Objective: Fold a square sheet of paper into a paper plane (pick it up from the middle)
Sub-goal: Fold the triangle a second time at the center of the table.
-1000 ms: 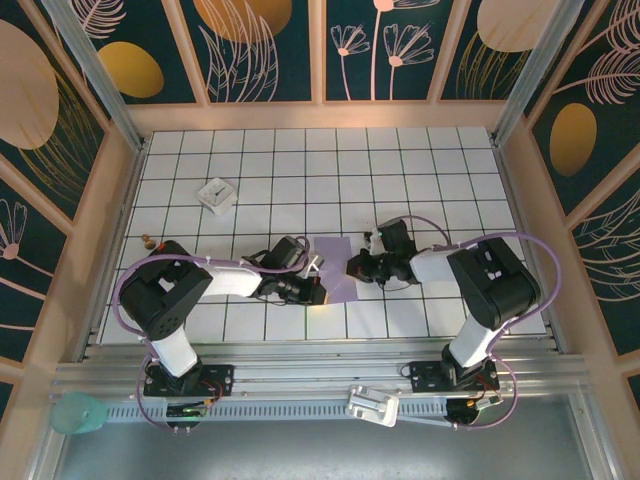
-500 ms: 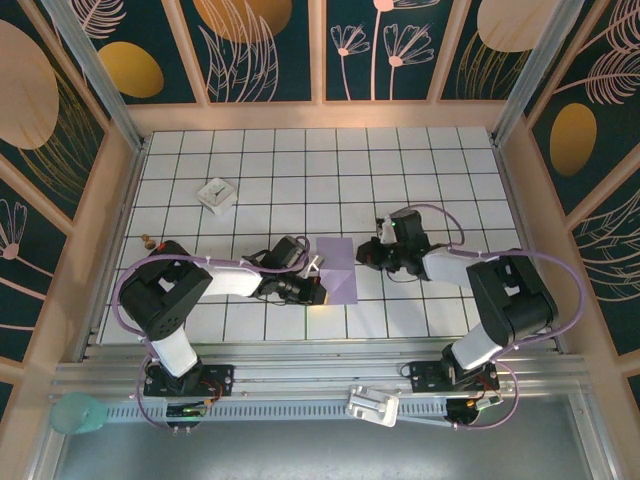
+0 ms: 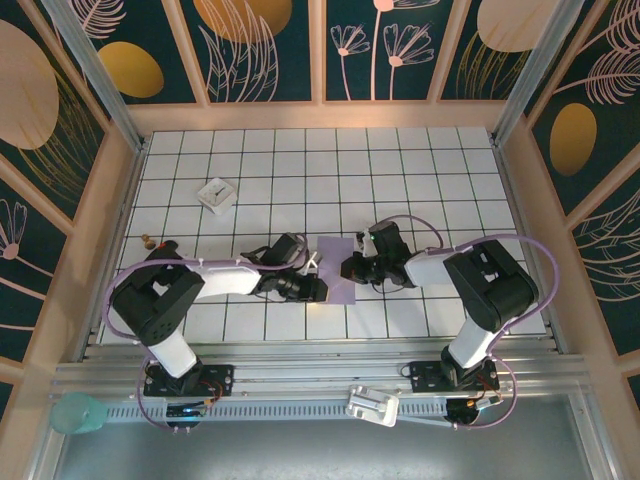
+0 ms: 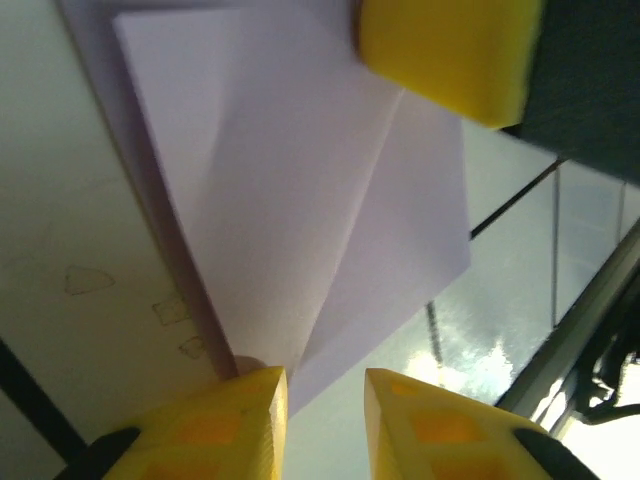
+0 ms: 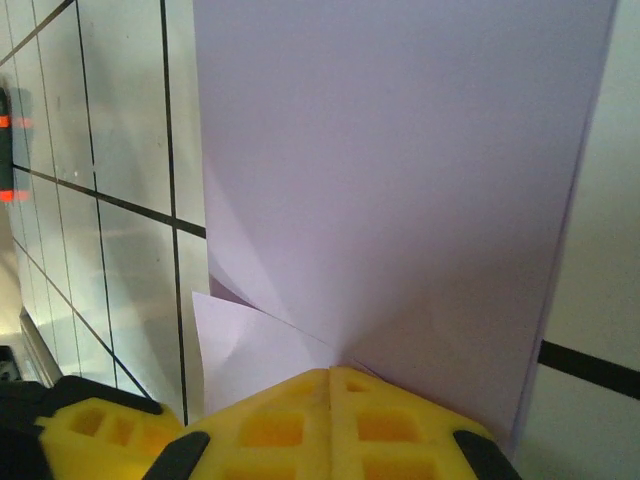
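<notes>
Nearest to the arms, the left claw [image 4: 325, 410] stands slightly parted, and the pointed corner of the sheet of paper [image 4: 300, 220] lies just at the gap, so I judge it released and not pinching. This claw is at the paper's edge on the side of the white block [image 3: 216, 194]. The right claw [image 5: 330, 385] reaches in from the edge turned away from the block, and it is shut, as it seems, over the middle of the paper. The paper lies on the tiled tabletop [image 3: 420, 170], nearer to the arms than the white block and to its right. It is pale lavender and already folded into layers, with diagonal creases that run to a point. I think it is very light, thin and limp, that it slides easily on the glossy tiles, and that it wrinkles under a hard squeeze. It is best held where the folded layers are thickest, close to the middle crease.
</notes>
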Robot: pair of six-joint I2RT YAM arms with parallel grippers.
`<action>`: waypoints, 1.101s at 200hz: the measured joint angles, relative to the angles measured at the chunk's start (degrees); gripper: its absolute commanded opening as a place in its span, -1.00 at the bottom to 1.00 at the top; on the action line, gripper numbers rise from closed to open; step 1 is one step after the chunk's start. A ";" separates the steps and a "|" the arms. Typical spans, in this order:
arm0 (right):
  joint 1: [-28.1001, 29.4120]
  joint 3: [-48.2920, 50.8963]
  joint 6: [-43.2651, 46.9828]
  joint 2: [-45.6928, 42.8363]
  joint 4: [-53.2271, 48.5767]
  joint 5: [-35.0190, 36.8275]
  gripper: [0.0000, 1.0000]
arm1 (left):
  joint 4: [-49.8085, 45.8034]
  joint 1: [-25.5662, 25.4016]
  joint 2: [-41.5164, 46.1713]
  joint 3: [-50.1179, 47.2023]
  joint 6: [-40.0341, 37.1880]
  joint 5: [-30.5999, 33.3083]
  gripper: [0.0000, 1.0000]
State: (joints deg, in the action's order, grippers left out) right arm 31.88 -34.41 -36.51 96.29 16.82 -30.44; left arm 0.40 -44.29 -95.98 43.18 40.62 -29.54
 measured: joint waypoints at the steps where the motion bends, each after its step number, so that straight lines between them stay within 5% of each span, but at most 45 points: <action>1: -0.02 0.02 0.02 0.00 0.07 0.00 -1.00 | 0.15 0.00 0.13 0.00 0.22 0.00 -0.42; 59: -0.04 0.85 0.17 0.00 1.86 -0.04 -1.00 | 4.26 0.04 -1.92 3.04 3.63 -0.85 -1.00; 129: -0.04 0.85 0.20 0.00 1.84 0.04 -1.00 | 4.31 0.04 -9.51 6.40 2.51 0.09 -1.00; 220: -0.17 0.85 0.61 0.02 1.79 0.17 -1.00 | 1.66 0.07 -3.21 -0.20 -4.20 0.00 -1.00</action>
State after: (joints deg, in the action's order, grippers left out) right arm 31.70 -33.56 -35.90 96.31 18.61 -30.26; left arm 2.07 -44.23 -99.20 42.98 36.42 -29.54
